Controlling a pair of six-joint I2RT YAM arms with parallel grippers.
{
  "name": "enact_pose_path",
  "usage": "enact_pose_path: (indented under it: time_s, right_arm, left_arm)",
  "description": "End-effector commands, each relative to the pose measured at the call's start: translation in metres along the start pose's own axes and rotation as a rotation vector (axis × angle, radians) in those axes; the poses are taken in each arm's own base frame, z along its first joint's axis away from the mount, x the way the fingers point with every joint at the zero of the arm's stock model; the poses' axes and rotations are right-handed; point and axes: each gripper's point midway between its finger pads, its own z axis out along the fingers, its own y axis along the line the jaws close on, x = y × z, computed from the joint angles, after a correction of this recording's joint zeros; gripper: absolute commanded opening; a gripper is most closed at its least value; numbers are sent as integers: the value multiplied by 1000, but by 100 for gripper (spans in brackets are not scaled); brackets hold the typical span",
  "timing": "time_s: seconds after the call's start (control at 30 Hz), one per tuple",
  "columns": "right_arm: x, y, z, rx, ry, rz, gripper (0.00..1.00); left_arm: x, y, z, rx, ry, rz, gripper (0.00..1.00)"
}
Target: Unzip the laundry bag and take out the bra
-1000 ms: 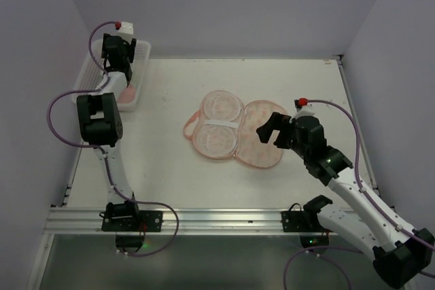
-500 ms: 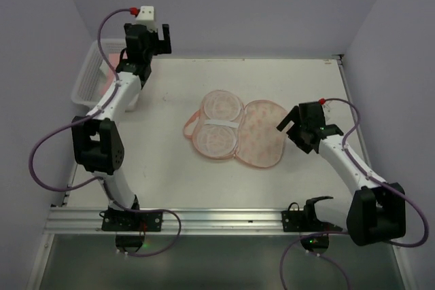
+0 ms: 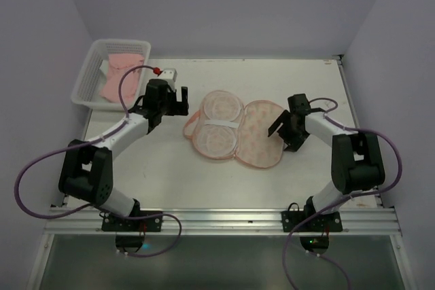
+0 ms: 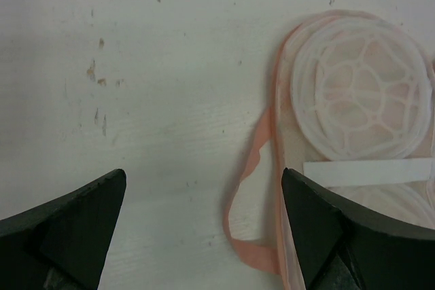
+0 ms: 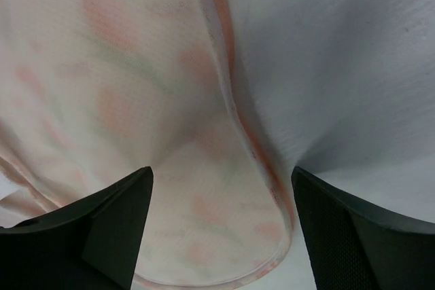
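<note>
- Left claw (image 3: 178, 102) — fingers spread as wide as they go, nothing held; it hangs well above the table (image 3: 156, 161) just beside the bag's left end; the pink loop (image 4: 238, 229) lies on the table below and beyond the fingers, untouched.
- Right claw (image 3: 280, 134) — fingers wide apart, gripping nothing; it straddles the bag's right rim, with printed cloth on one side and bare table on the other; I judge it is placed there to take or steady that edge.
- Bag (image 3: 234, 132) — mid-table, unzipped and spread flat like a book; the left half shows mesh lining and white lattice discs (image 4: 360, 100), the right half lies print side up; lying open this way, nothing salmon-pink shows inside.
- Bra (image 3: 119, 76) — salmon-pink, lying in the white basket (image 3: 92, 66) at the far left corner; well apart from the bag and from both claws.
- Status, my judgement — zip undone, bra out; both claws are empty since nothing seems left to carry.
</note>
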Motion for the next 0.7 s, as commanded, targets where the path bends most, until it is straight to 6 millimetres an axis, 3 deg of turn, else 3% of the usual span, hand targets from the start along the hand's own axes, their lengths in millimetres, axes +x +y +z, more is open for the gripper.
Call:
enact_pose_path:
  time_s: [0.0,0.17,0.2,0.27,0.3,0.43,0.53,0.67]
  right_arm:
    - [-1,21,0,-56,47,10,82]
    - [-2,24,0,-47,58,-1,53]
    - [-2,24,0,-46,61,-6,36]
    - [-1,25,0,-49,64,-12,18]
    - [0,25,0,-54,70,-13,2]
    - [-3,24,-4,-59,46,-46,0]
    - [-17,23,-23,-61,-38,-99,0]
    - [-47,24,-67,-50,-184,-194,0]
  left_arm:
    - [-14,-2,-29,6,-65,-38,100]
    - [-7,3,-47,-5,-78,-39,100]
    - [-3,5,-48,-13,-75,-39,100]
    - [-3,6,-52,-16,-79,-36,100]
    - [-3,6,-52,-16,-77,-35,100]
    - [-3,5,-54,-9,-76,-30,100]
    - [-8,4,-57,-6,-83,-26,100]
    - [-17,0,-65,6,-85,-25,100]
